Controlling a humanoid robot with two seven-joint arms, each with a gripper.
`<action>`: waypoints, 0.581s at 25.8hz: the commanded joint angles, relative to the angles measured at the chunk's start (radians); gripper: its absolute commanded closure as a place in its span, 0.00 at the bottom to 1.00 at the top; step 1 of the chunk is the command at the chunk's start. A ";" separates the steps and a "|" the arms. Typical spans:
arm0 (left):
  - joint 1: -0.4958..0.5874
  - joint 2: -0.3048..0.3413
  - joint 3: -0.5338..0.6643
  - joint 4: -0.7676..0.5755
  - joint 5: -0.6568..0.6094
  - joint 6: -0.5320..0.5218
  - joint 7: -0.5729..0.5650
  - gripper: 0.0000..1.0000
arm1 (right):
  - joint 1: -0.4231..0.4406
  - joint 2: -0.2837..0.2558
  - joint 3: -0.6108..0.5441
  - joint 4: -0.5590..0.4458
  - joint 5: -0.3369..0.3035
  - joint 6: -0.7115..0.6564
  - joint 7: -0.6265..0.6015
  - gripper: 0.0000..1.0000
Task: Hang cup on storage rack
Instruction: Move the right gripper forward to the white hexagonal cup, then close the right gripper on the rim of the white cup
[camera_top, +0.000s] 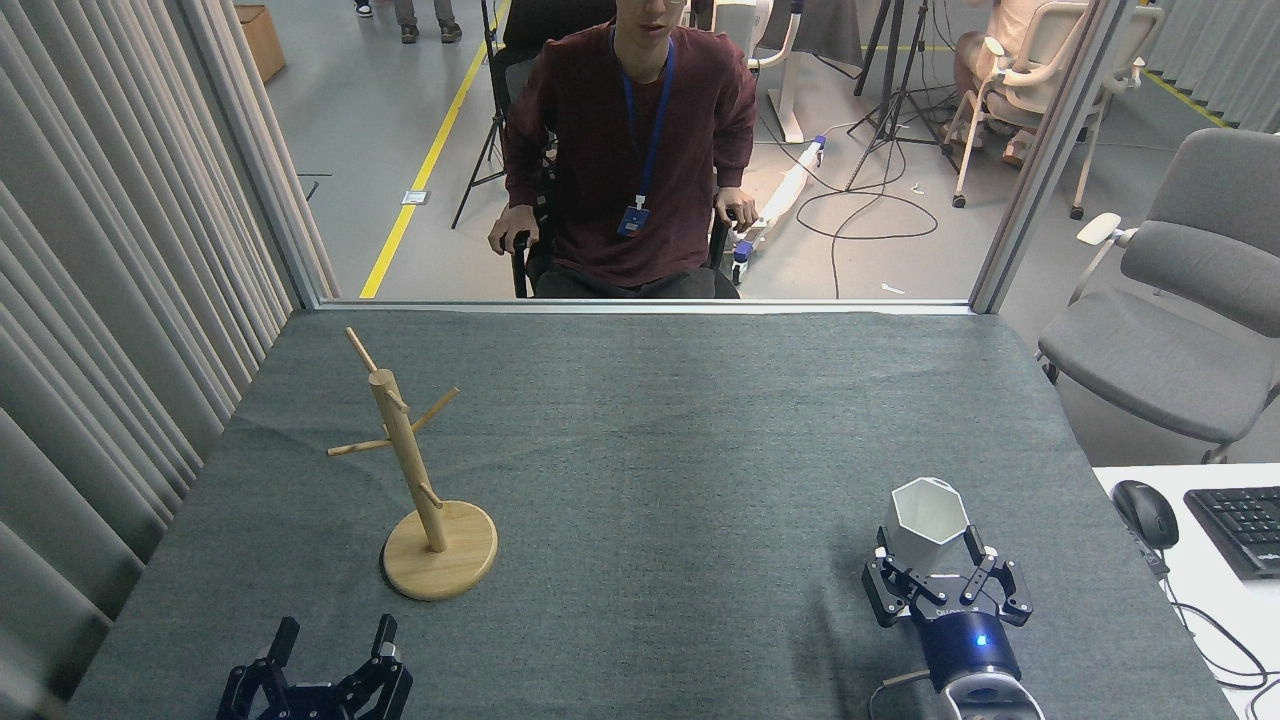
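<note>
Item: cup (928, 523), white, matte, six-sided, upright at the right near side of the worktop (660, 450), well apart from the storage rack (420, 480) at left.

Handling, as I judge it: light, rigid, smooth; take it across two opposite flat walls, low on the body.

My right gripper (935, 575): spread wide around its upper part, nothing clamped. My left gripper (330, 650): spread, empty.

Writing: none legible.

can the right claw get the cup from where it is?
Probably yes. The right claw is open with its fingers either side of the cup, which stands upright on the table with nothing around it.
</note>
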 joint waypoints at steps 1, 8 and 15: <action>-0.001 0.001 0.001 -0.001 0.000 0.000 0.001 0.00 | -0.016 0.000 0.001 0.026 -0.001 0.007 -0.005 0.02; -0.002 0.001 0.002 -0.001 0.000 0.000 0.002 0.00 | -0.019 -0.001 -0.001 0.043 -0.002 0.007 -0.007 0.02; -0.004 0.001 0.002 -0.001 0.000 0.000 0.004 0.00 | -0.031 -0.012 -0.002 0.067 -0.007 0.007 -0.008 0.02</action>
